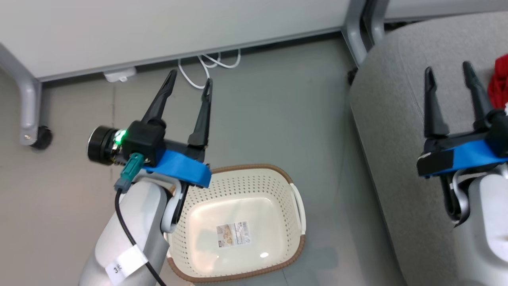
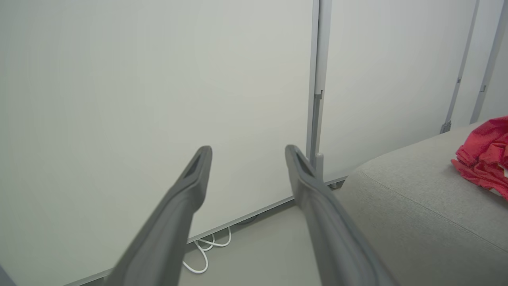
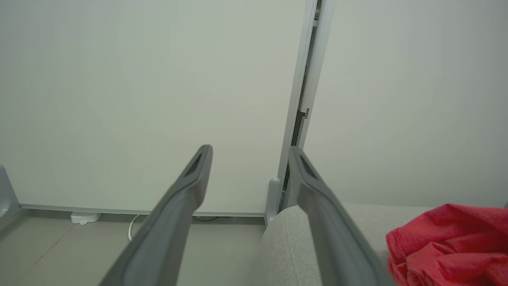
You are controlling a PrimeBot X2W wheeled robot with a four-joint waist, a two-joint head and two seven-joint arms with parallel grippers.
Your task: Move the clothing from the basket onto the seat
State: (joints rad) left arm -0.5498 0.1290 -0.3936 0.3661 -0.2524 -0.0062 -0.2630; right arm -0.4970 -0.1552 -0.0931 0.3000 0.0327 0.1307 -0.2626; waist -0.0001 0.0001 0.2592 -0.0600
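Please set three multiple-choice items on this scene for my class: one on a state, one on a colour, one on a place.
1. The left gripper is:
A. open, holding nothing
B. shut tight, empty
C. shut on something

2. The basket has a rim coloured:
A. blue
B. green
C. brown

3. The clothing lies:
A. in the basket
B. on the seat
C. in the left gripper

Answers:
1 A: in the head view its fingers stand apart with nothing between them.
2 C: a brown woven-look band runs round the top of the cream wall.
3 B: the red heap rests on the grey cushion, and the basket is empty.
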